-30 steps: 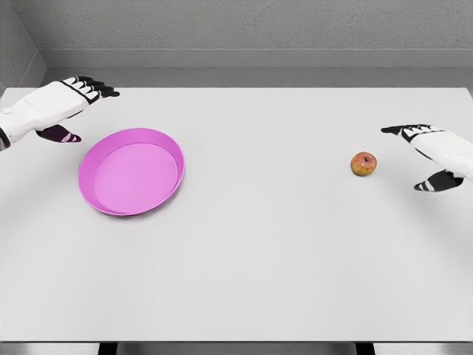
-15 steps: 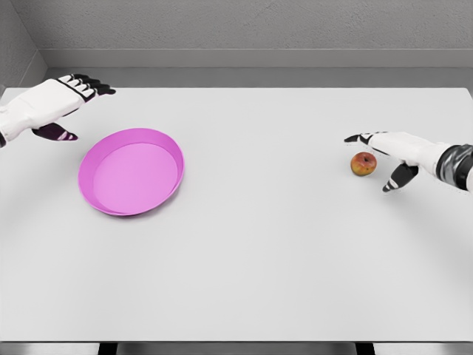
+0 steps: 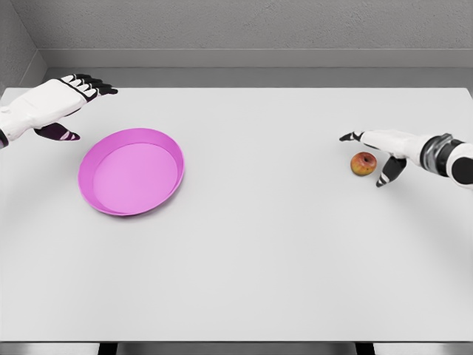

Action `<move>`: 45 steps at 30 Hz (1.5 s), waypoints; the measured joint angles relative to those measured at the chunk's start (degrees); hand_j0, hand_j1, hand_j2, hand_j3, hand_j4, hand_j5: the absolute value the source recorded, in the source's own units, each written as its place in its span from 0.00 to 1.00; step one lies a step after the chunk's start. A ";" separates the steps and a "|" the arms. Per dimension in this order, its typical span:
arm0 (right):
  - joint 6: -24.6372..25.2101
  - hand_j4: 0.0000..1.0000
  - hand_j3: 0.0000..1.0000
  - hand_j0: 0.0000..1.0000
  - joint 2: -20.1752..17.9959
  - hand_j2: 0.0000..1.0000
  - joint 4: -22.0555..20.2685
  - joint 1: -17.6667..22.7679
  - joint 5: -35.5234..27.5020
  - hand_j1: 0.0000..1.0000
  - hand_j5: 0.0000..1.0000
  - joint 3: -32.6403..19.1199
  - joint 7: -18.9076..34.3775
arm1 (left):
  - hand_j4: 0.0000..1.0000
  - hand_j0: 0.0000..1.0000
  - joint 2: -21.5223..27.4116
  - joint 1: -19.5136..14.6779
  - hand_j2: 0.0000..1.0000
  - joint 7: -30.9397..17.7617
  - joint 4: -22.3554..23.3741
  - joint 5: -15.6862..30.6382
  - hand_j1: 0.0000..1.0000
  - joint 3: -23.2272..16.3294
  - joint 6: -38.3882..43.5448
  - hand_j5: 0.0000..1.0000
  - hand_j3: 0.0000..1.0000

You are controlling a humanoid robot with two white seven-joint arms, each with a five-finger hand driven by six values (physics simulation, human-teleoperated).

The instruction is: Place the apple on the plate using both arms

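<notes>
One apple point(image 3: 363, 163) | just under spread right hand point(image 3: 378, 149) | ungrasped

my white table point(image 3: 251, 244), two things on it
pink plate point(image 3: 131, 171) lies toward my left, small apple point(image 3: 363, 163) well apart toward my right.

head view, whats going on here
A two-armed robot is working at a white table. Its right hand reaches over a small apple with fingers spread, not gripping it. The apple sits on the table's right side, far from the pink plate on the left, which holds nothing. The left hand hovers open behind the plate's far left.
</notes>
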 measured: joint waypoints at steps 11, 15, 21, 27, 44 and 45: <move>0.03 0.64 0.64 0.64 0.05 0.64 0.76 0.00 0.00 0.64 0.64 0.56 0.01 | 1.00 1.00 0.02 -0.09 1.00 0.00 0.25 -0.03 1.00 0.00 0.00 1.00 1.00; -0.05 0.55 0.55 0.55 -0.02 0.55 0.84 0.09 0.00 0.55 0.55 0.56 0.20 | 1.00 1.00 0.00 -0.09 1.00 0.00 0.17 -0.04 1.00 -0.02 0.00 1.00 1.00; -0.15 0.45 0.45 0.45 -0.10 0.45 0.79 0.09 0.13 0.45 0.45 0.37 0.63 | 1.00 1.00 0.00 0.00 1.00 0.00 0.08 -0.04 1.00 -0.01 0.00 1.00 1.00; -0.17 0.42 0.42 0.42 -0.06 0.42 0.50 0.09 0.25 0.42 0.42 0.44 0.80 | 1.00 1.00 -0.01 0.00 1.00 0.00 0.07 -0.02 1.00 -0.04 0.00 1.00 1.00; -0.09 0.41 0.41 0.41 -1.18 0.41 -6.26 -0.26 0.26 0.41 0.41 -1.72 1.57 | 1.00 1.00 0.22 0.00 1.00 0.00 0.06 0.00 1.00 -0.14 0.00 1.00 1.00; -0.09 0.41 0.41 0.41 -1.25 0.41 -7.02 -0.26 0.27 0.41 0.41 -1.89 1.80 | 1.00 1.00 0.23 0.00 1.00 0.00 0.02 0.00 1.00 -0.16 0.00 1.00 1.00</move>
